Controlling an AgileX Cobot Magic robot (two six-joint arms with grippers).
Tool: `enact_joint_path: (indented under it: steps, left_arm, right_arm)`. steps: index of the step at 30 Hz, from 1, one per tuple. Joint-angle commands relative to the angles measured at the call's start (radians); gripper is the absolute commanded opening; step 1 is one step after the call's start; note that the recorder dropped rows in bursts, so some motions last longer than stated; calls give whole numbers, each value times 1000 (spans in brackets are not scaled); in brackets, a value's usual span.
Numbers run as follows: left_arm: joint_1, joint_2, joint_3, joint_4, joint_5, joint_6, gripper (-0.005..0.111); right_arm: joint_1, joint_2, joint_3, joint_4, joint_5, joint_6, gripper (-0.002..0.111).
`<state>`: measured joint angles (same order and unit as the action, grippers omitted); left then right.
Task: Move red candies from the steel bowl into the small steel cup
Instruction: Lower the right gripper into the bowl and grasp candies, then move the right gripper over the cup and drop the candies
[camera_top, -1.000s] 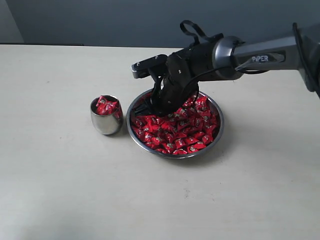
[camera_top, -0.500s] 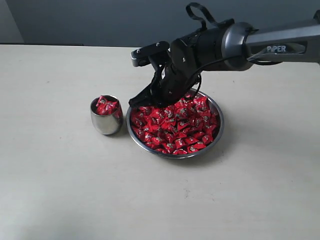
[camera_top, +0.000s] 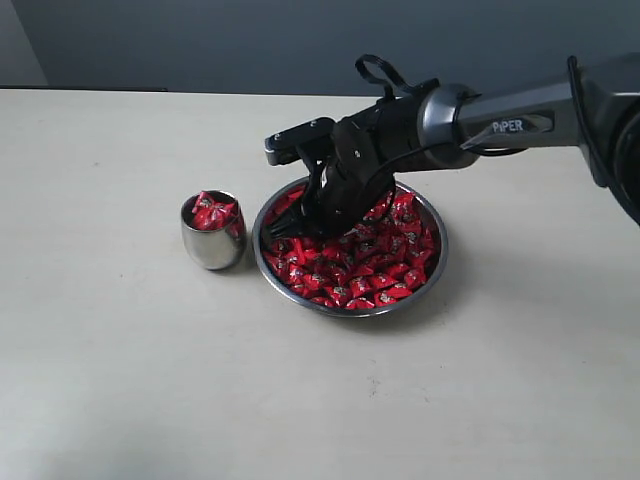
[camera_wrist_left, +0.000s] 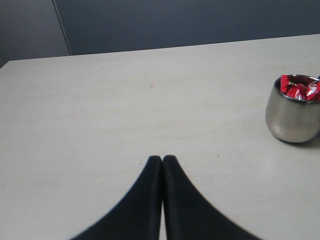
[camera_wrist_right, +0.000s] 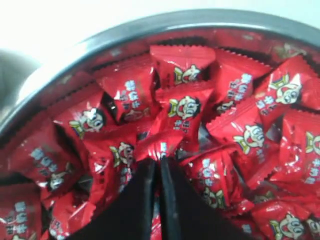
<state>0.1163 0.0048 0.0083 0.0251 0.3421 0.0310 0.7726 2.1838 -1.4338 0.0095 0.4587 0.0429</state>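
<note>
The steel bowl (camera_top: 437, 262) sits mid-table, heaped with red candies (camera_top: 350, 265). My right gripper (camera_top: 292, 226) is down among them at the bowl's left side. In the right wrist view its fingertips (camera_wrist_right: 149, 167) stand almost together, and the gripper (camera_wrist_right: 160, 160) nips the crimped edge of one red candy (camera_wrist_right: 181, 112) on the pile, inside the bowl rim (camera_wrist_right: 150, 25). Left of the bowl stands the small steel cup (camera_top: 212, 248), with red candies (camera_top: 214, 212) up to its brim. My left gripper (camera_wrist_left: 162, 159) is shut and empty over bare table, and the cup (camera_wrist_left: 290, 117) lies off to one side of it.
Pale tabletop (camera_top: 120, 360) spreads all round the bowl and cup. A dark wall (camera_top: 200, 40) runs behind the table's far edge. The right arm (camera_top: 500, 120) reaches in from the right above the bowl.
The right gripper rose out of the bowl toward its left rim half a second ago and has come back down into the candies. Cup and bowl have not moved.
</note>
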Motion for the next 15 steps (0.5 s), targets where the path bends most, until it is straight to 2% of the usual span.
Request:
enact_joint_path:
  steps: [1, 9, 15]
  left_arm:
    - [-8, -5, -8, 2, -5, -2, 0]
    - [-8, -5, -8, 2, -5, -2, 0]
    - [-8, -5, -8, 2, -5, -2, 0]
  right_arm:
    - [-4, -42, 1, -10, 14, -5, 0]
    - [0, -183, 1, 3, 59, -3, -1]
    - [70, -241, 1, 21, -1, -23, -1]
